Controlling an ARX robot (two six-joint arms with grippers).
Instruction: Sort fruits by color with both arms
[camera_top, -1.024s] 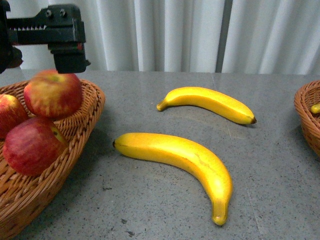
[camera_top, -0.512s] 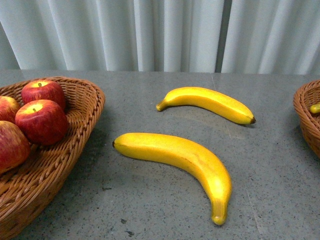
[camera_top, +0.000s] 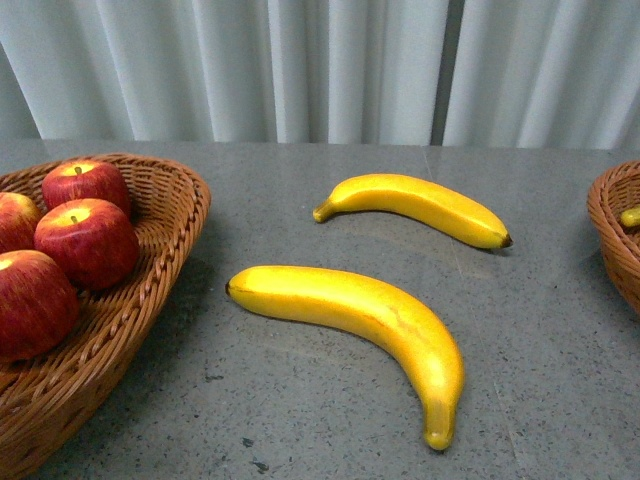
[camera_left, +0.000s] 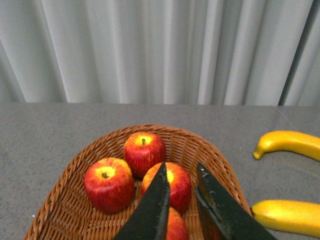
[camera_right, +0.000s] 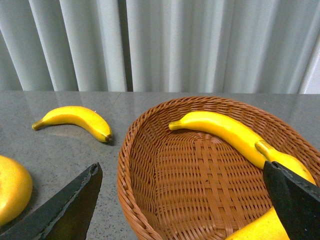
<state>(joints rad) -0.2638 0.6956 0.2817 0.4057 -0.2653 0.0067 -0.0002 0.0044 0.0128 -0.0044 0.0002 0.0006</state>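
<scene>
Front view: glossy red apples (camera_top: 85, 240) in brown wicker basket (camera_top: 160, 290) at nine o'clock; two curved yellow bananas (camera_top: 370, 315) unsorted on grey tabletop (camera_top: 300, 400); left gripper (camera_left: 181, 170), right gripper (camera_right: 181, 172) parted, empty.

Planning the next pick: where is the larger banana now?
Front view, centre: the large curved yellow banana lies on the grey tabletop, right of the brown wicker apple basket.

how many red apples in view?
4, all in the brown woven wicker basket at left: glossy red rear apple, middle apple, front apple, edge-cropped apple. More could hide beneath.
</scene>
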